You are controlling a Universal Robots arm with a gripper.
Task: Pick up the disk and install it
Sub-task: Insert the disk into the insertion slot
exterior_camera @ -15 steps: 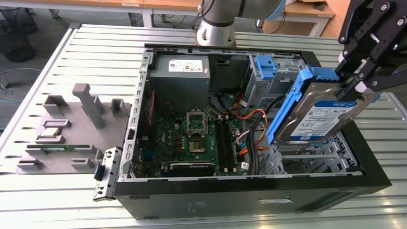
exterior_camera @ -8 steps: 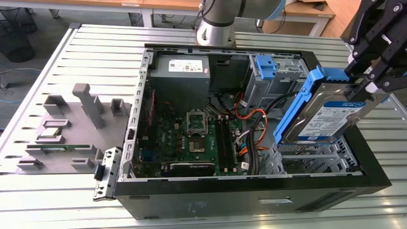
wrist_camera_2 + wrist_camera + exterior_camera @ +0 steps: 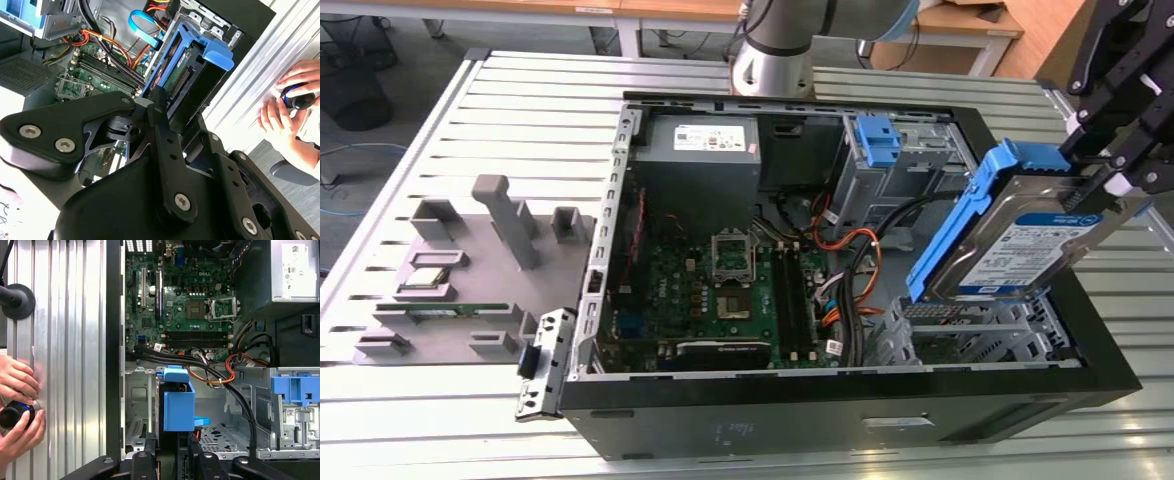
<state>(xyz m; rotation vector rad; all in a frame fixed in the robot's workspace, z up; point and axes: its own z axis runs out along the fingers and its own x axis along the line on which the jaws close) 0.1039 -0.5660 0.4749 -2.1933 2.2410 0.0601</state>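
Black gripper fingers are closed tight on the top end of the flat silver disk, which has a white-and-blue label and blue plastic rails on its sides. The disk hangs tilted, with its label facing out, over the big open black computer case at the exterior view's right. Its low end is just above the silver metal cage in that corner of the case. I cannot tell if it touches the cage.

Inside the case are a flat green board, a grey power box and orange wires. A bare blue plastic bracket sits in a bay near the box. The case stands on a ribbed silver metal table.

In the first wrist view, a person's hands hold a small round black knob beside the table.
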